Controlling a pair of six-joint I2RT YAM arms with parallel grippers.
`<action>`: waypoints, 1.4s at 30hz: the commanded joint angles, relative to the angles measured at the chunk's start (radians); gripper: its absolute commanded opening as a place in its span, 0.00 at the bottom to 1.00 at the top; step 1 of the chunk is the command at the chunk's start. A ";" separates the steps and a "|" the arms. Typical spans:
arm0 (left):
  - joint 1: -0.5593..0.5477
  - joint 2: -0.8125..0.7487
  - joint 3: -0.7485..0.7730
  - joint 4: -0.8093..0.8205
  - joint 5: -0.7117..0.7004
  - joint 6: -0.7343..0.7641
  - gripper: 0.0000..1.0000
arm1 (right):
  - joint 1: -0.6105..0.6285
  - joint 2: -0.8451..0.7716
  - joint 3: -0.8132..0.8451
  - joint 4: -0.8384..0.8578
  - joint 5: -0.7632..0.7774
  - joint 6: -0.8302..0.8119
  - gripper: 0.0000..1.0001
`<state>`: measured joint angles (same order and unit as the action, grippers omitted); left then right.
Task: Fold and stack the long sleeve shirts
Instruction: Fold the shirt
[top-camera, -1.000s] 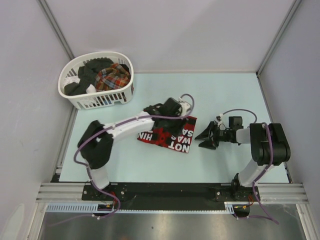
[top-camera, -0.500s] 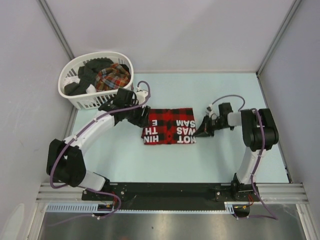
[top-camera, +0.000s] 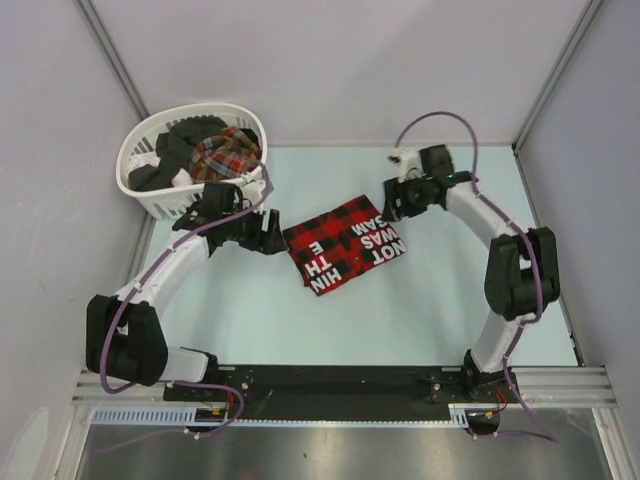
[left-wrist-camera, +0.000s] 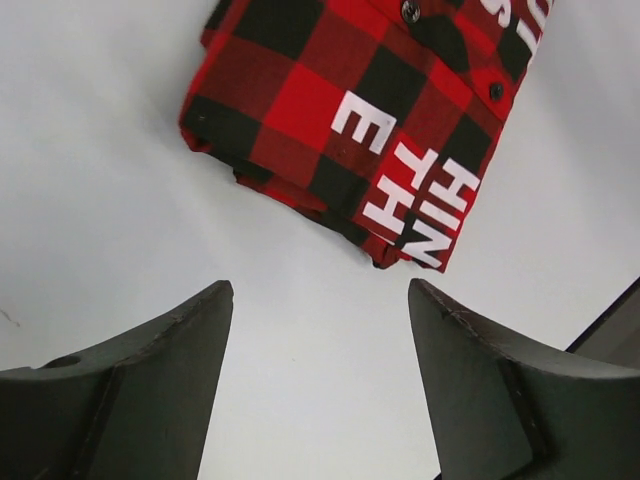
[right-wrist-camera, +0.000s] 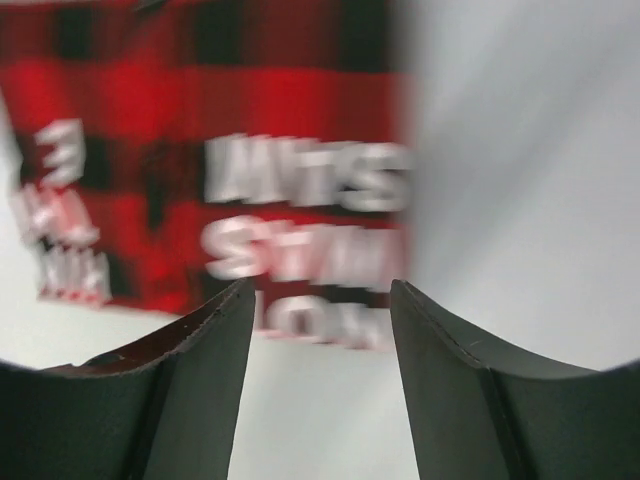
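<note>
A folded red-and-black checked flannel shirt (top-camera: 345, 243) with white letters lies tilted on the pale table; it also shows in the left wrist view (left-wrist-camera: 360, 110) and, blurred, in the right wrist view (right-wrist-camera: 210, 160). My left gripper (top-camera: 270, 232) is open and empty just left of the shirt, apart from it (left-wrist-camera: 318, 300). My right gripper (top-camera: 392, 202) is open and empty at the shirt's far right corner (right-wrist-camera: 320, 300). A finer multicolour plaid shirt (top-camera: 226, 152) lies in the white basket (top-camera: 190, 205) with dark clothes.
The white slatted basket stands at the back left corner, close behind my left arm. Grey walls close the table on the left, back and right. The black rail (top-camera: 330, 382) with the arm bases runs along the near edge.
The shirt has turned and now lies tilted, its right end farther back. My right gripper has moved back and up to the shirt's far right corner. My left gripper has drawn back a little leftward.
</note>
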<state>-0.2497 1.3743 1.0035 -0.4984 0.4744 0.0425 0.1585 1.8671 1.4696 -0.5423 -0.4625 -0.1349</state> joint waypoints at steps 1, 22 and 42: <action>0.084 -0.072 -0.013 0.073 0.146 -0.036 0.79 | 0.292 -0.170 -0.129 0.030 0.125 -0.115 0.60; 0.247 -0.311 -0.080 -0.025 0.072 -0.021 1.00 | 0.834 0.133 -0.184 0.176 0.610 -0.229 0.31; 0.133 0.170 -0.244 0.470 0.354 -0.375 0.80 | 0.661 -0.422 -0.752 -0.062 0.292 -0.778 0.02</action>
<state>-0.0879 1.4300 0.7860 -0.2962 0.7410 -0.1616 0.8608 1.4387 0.7521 -0.4973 -0.1593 -0.8051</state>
